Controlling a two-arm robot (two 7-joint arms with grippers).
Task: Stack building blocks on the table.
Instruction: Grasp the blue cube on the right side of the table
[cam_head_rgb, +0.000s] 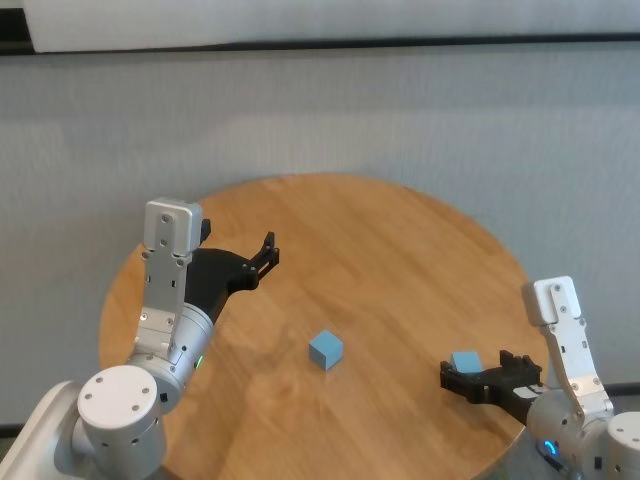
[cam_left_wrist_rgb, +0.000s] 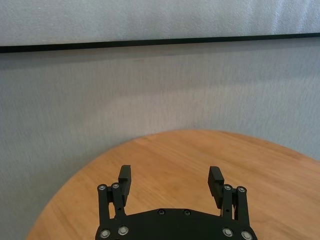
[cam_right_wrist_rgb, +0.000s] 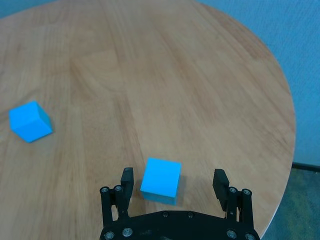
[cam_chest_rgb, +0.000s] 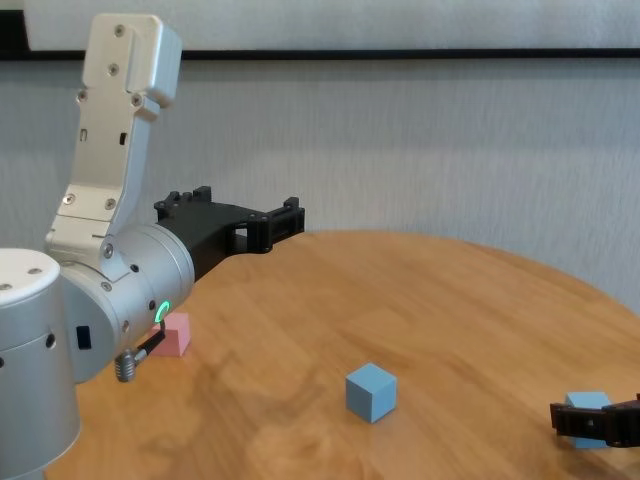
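Observation:
One light blue block (cam_head_rgb: 325, 350) sits alone near the middle of the round wooden table (cam_head_rgb: 390, 240); the chest view shows this block (cam_chest_rgb: 371, 391) too. A second light blue block (cam_right_wrist_rgb: 161, 180) rests near the table's right front edge, between the fingers of my right gripper (cam_right_wrist_rgb: 173, 175), which is open with a gap on each side of the block. A pink block (cam_chest_rgb: 172, 335) lies at the left, beneath my left arm, and is hidden in the head view. My left gripper (cam_head_rgb: 268, 250) hovers open and empty above the table's left part.
A grey wall (cam_head_rgb: 400, 110) stands behind the table. The table's curved edge (cam_right_wrist_rgb: 287, 125) runs close to the right gripper and its block. Bare wood lies between the two blue blocks.

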